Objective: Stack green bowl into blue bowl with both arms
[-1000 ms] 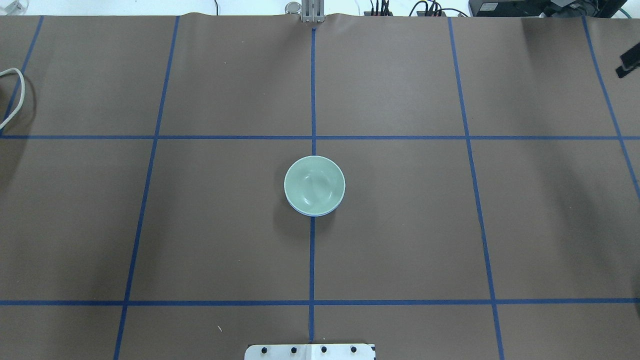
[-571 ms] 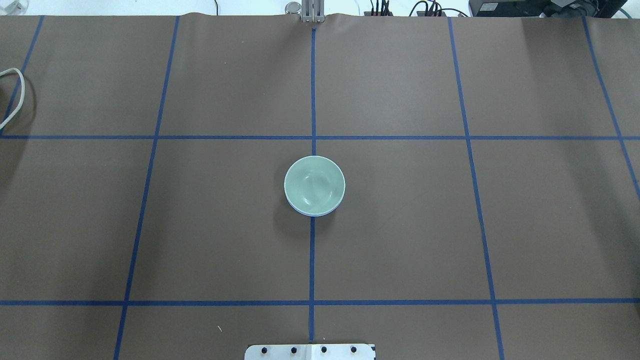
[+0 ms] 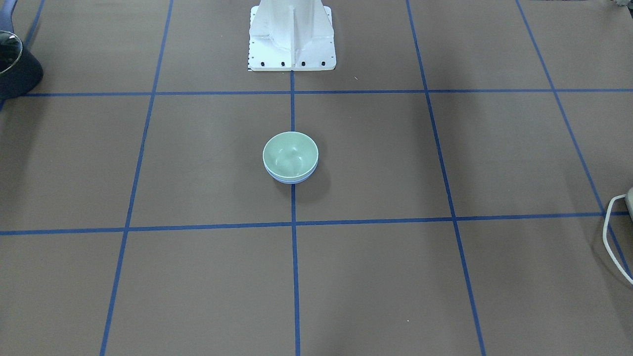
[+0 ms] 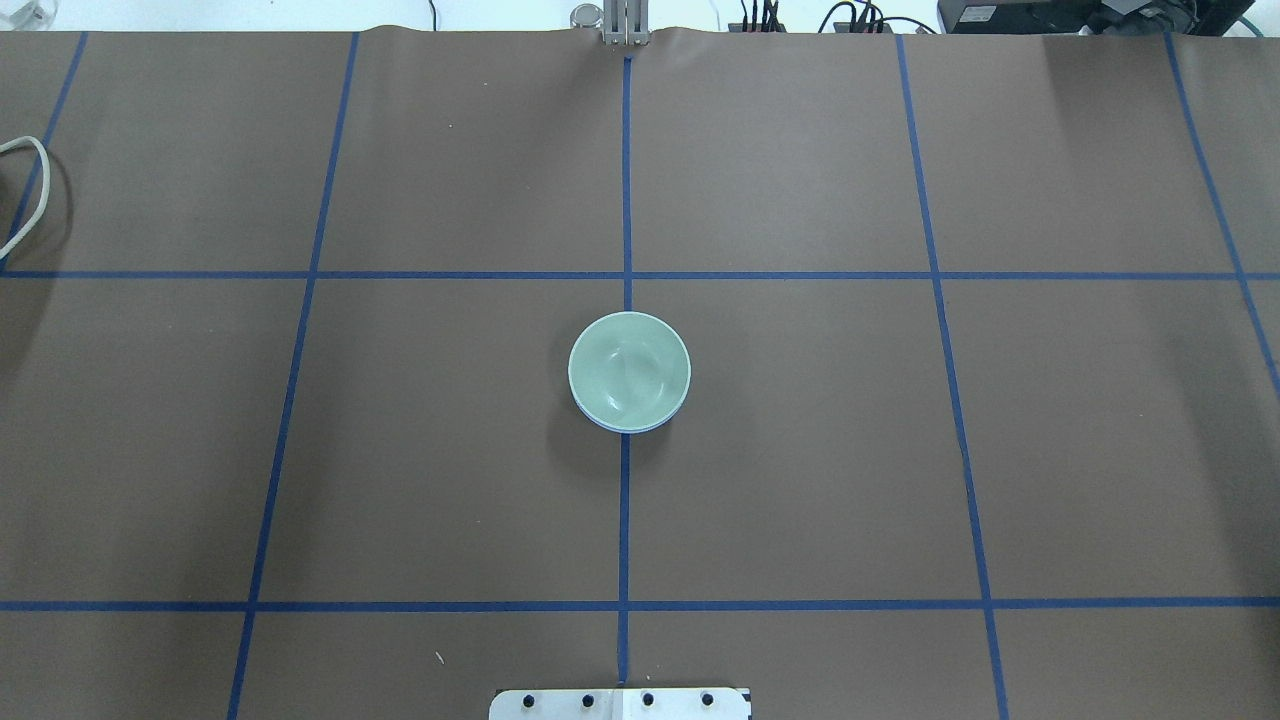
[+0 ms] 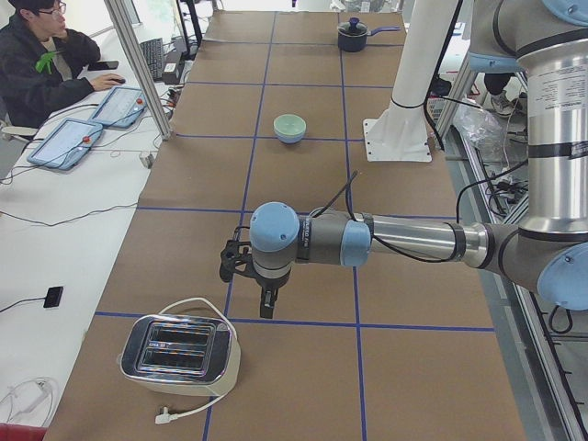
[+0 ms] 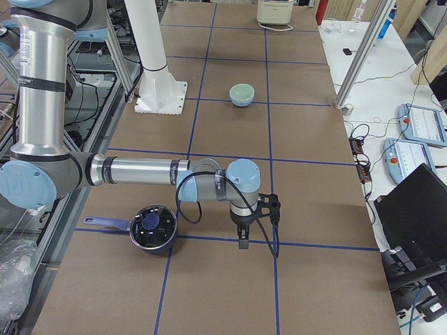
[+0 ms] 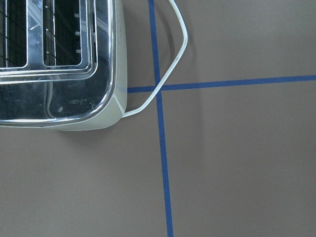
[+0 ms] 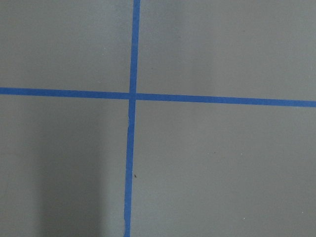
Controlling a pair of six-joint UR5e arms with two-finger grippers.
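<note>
Seen from the bench's [image 4: 800,480] left end, the nearest thing is a chrome toaster [image 5: 179,354] with its white cable [image 7: 173,64] looping over a blue tape line [image 7: 160,148]. Just beyond it the left arm [image 5: 404,241] reaches out level over the bench. The left claw [image 5: 266,301] hangs off its wrist and seems to point down, though it is small and dark from this side. I cannot tell whether it is released or clenched.

Farther along, at the bench's middle and in front of the white base mount [image 3: 292,34], the green bowl [image 4: 628,370] sits upright, nested inside the blue bowl [image 3: 292,181]. Only a thin blue rim shows beneath it. The stack rests on the centre tape line, well apart from both claws.

At the far end stands a dark pot [image 6: 154,227] with its lid on. The right claw [image 6: 242,236] hangs near it over a tape crossing, and whether it is released or clenched cannot be told either.
</note>
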